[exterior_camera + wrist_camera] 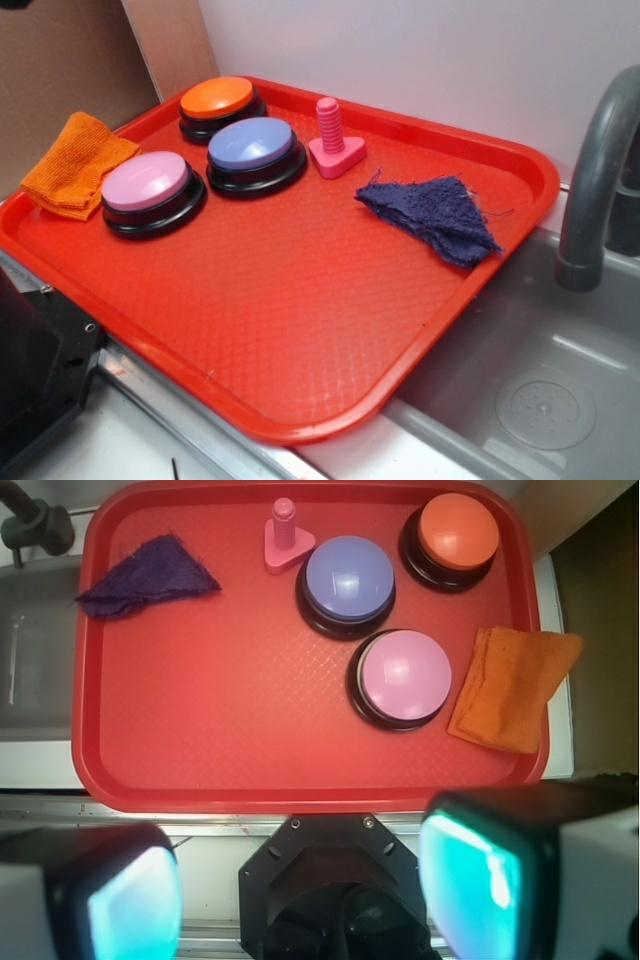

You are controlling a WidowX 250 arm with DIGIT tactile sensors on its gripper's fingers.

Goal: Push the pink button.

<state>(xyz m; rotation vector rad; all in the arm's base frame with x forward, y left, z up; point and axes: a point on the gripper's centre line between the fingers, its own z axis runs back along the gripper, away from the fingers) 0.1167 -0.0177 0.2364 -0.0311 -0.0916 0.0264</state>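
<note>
The pink button (pixel 146 182) (pixel 404 676), pale pink dome on a black base, sits on the red tray (pixel 300 330) (pixel 220 740) near its left side in the exterior view. My gripper (pixel 300 895) hangs high above the robot base, off the tray's near edge. Its jaws stand wide apart with nothing between them, and the teal pads (pixel 475 880) frame the bottom of the wrist view. The gripper does not show in the exterior view.
On the tray also stand a lavender-blue button (pixel 251 146) (pixel 349 578), an orange button (pixel 217 98) (pixel 458 532), a pink bolt on a triangular base (pixel 332 136) (pixel 286 538) and a purple rag (pixel 437 215) (pixel 145 575). An orange cloth (pixel 72 165) (pixel 512 688) overhangs the tray's edge. A sink (pixel 540 380) with a grey faucet (pixel 590 190) lies beside it.
</note>
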